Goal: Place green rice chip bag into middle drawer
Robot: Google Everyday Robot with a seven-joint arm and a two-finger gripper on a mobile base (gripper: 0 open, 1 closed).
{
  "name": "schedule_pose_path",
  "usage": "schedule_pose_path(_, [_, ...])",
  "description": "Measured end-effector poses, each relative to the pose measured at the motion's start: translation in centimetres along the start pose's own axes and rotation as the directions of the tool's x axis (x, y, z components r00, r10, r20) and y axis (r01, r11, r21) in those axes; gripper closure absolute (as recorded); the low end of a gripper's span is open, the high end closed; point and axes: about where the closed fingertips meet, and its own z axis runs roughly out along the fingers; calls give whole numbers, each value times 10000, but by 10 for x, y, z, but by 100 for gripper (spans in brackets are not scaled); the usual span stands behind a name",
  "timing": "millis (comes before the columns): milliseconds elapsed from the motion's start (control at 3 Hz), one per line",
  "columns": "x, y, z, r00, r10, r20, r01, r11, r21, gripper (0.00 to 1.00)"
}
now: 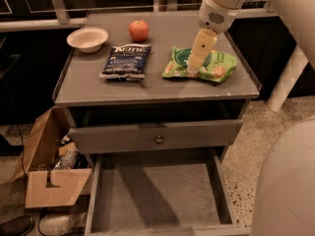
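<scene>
— Grey cabinet top (162, 90) first: what sits left of the green bag (220, 68)?

— Bowl (87, 38), blue bag (126, 62) and apple (139, 30), all well apart from it, so my approach is free. My gripper (192, 69) points down onto its middle, for a top pick I'd say; parted or closed, I can't tell.

— Below it?

— Middle drawer (152, 195), pulled out to receive it.
</scene>
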Motion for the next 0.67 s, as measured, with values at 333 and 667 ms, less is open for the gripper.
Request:
schedule_pose_path(333, [2,-15,13,9998,63,-212,-63,10000,4,0])
schedule_pose_path(667, [7,-34,18,9992,202,-352,-196,9997,162,0])
